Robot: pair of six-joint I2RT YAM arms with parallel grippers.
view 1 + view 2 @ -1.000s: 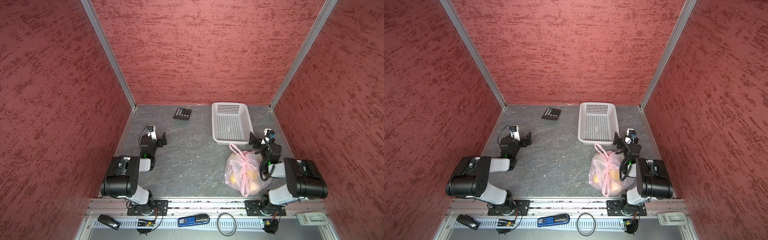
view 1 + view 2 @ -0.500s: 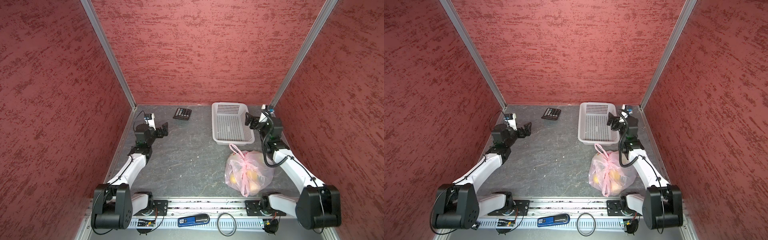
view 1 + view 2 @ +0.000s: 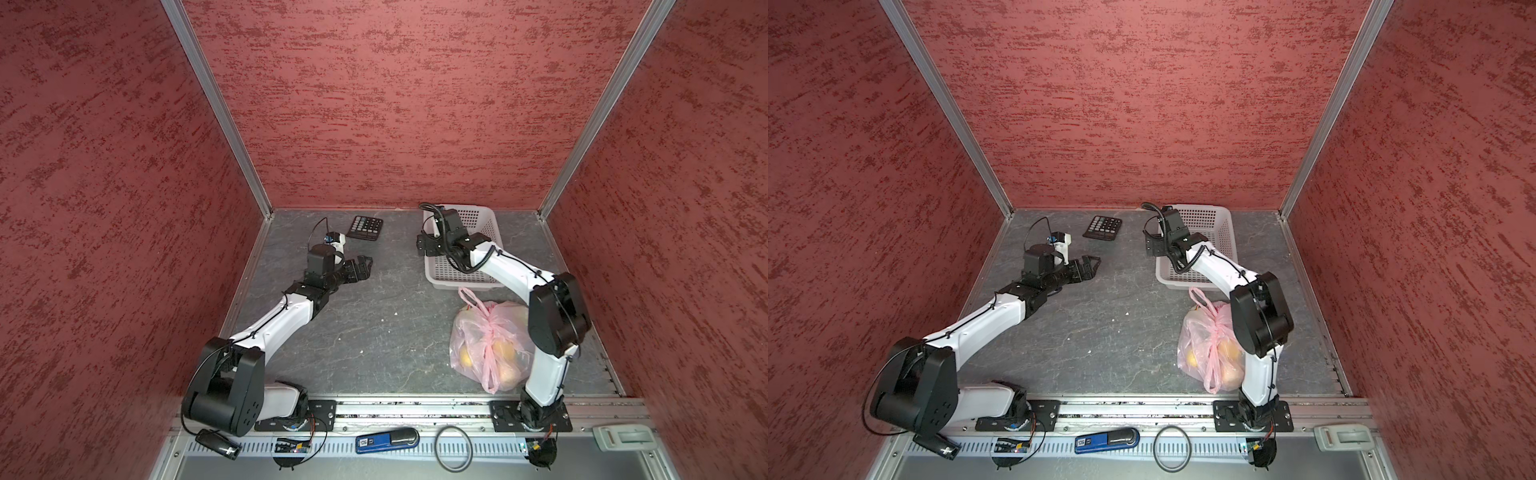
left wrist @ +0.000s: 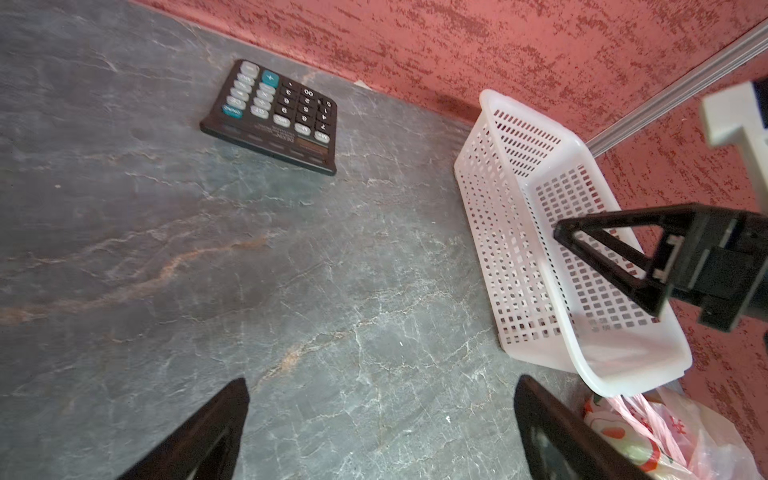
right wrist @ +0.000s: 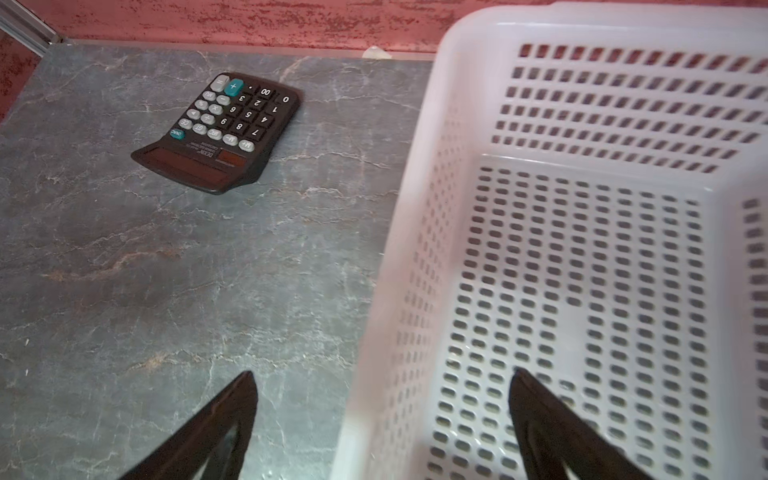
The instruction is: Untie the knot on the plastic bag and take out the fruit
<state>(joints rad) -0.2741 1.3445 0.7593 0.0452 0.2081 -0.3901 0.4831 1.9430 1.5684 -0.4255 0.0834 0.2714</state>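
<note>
Clearly, the plastic bag (image 3: 478, 332) lies apart from the right tool (image 3: 424, 245).

Middle of tabletop (image 3: 374, 332) bare from front edge to far edge: wide lane. Far edge, left of middle: calculator (image 3: 365, 227), flat and low. Far edge, right of middle: basket (image 3: 457, 283), upright walls; right gripper (image 5: 382, 374) astride its left wall, jaws spread wide. Near front-right corner: plastic bag (image 3: 490, 345), top loop just beside basket's near wall, no gap there. Right arm's elbow (image 3: 557, 320) overhangs bag's right side; bag's left side reachable. Left arm (image 3: 286, 316) slants along left edge. Red walls (image 3: 374, 104) close three sides.
</note>
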